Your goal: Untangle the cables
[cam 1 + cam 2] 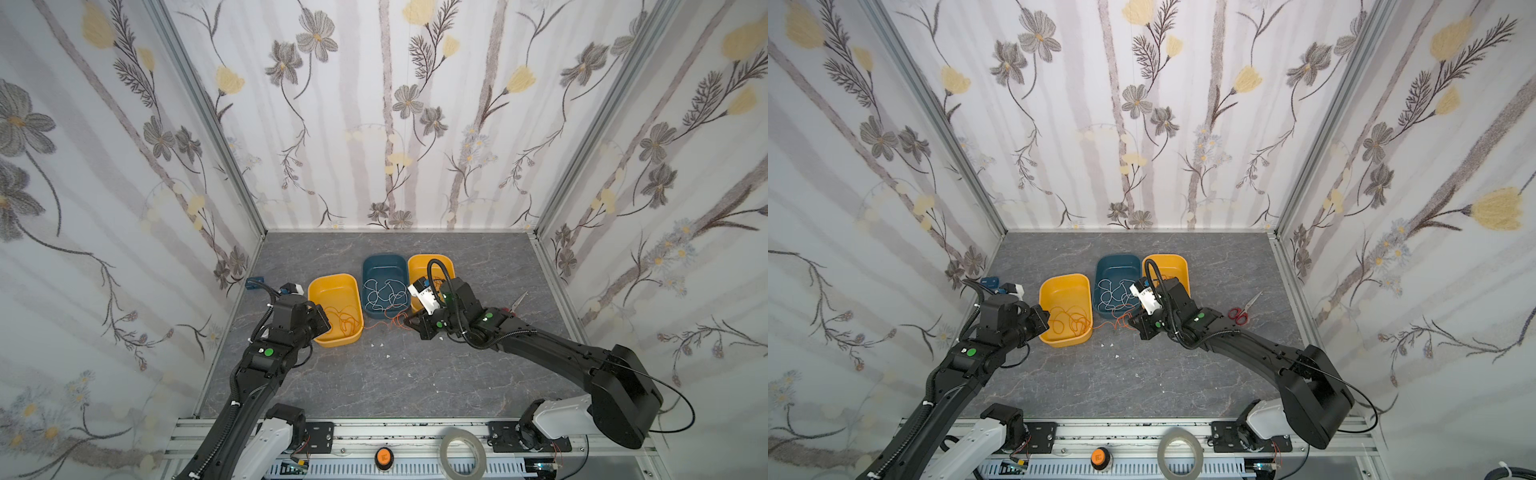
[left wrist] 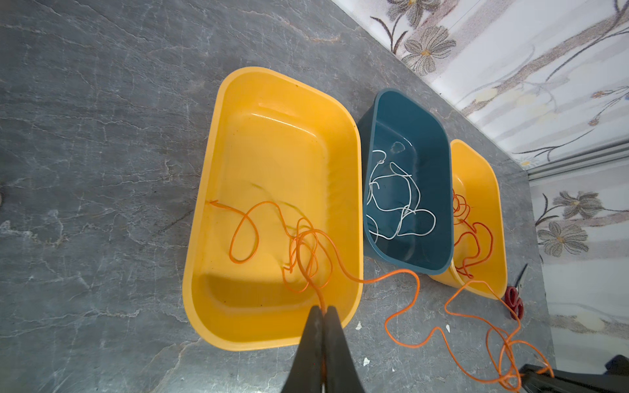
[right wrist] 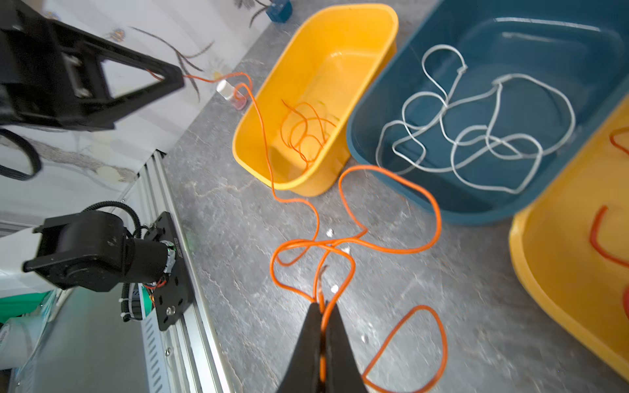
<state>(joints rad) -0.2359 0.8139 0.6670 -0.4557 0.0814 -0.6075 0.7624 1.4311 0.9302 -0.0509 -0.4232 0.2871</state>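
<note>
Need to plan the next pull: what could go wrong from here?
Both the left gripper and right gripper are shut on the orange cable, which crosses itself in loops by the right gripper; pulling apart could cinch those into a knot. The cable also runs over the left yellow tray rim, so tension might drag or tip that tray.

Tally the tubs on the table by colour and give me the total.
Yellow tubs: 2
Blue tub: 1
Total: 3
</note>
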